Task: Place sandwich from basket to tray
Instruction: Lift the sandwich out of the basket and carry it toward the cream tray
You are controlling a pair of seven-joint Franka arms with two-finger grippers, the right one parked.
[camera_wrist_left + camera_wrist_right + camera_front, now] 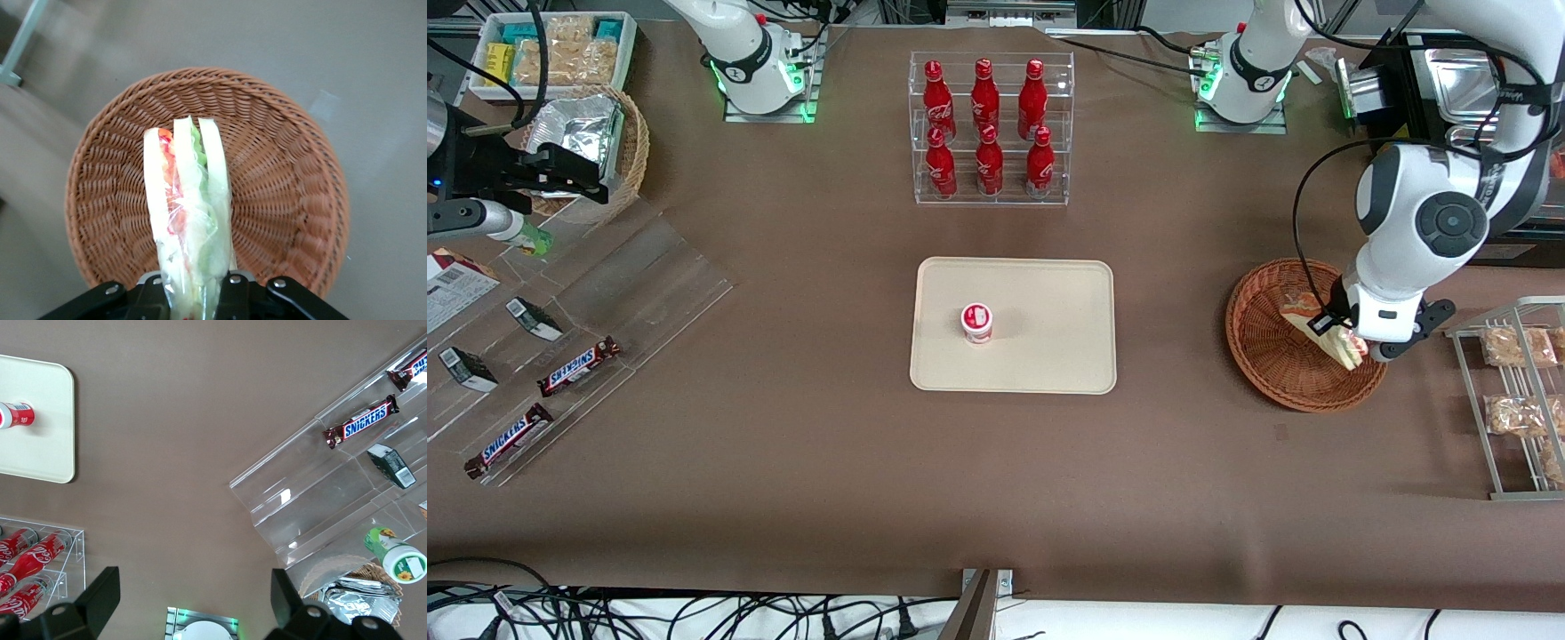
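Observation:
The sandwich point(189, 213), a clear-wrapped wedge of pale bread with red and green filling, is held in my left gripper point(193, 297), which is shut on its end. It hangs above the reddish-brown wicker basket point(280, 167). In the front view the gripper point(1347, 342) holds the sandwich point(1343, 345) over the basket point(1272, 356), at the working arm's end of the table. The cream-beige tray point(1049, 311) lies at the table's middle, toward the parked arm from the basket.
A small red-and-white cup point(976, 322) stands on the tray. A clear rack of red bottles point(987, 129) stands farther from the front camera than the tray. A wire rack with snack packets point(1516, 391) is beside the basket. Clear stands with Snickers bars point(578, 366) lie toward the parked arm's end.

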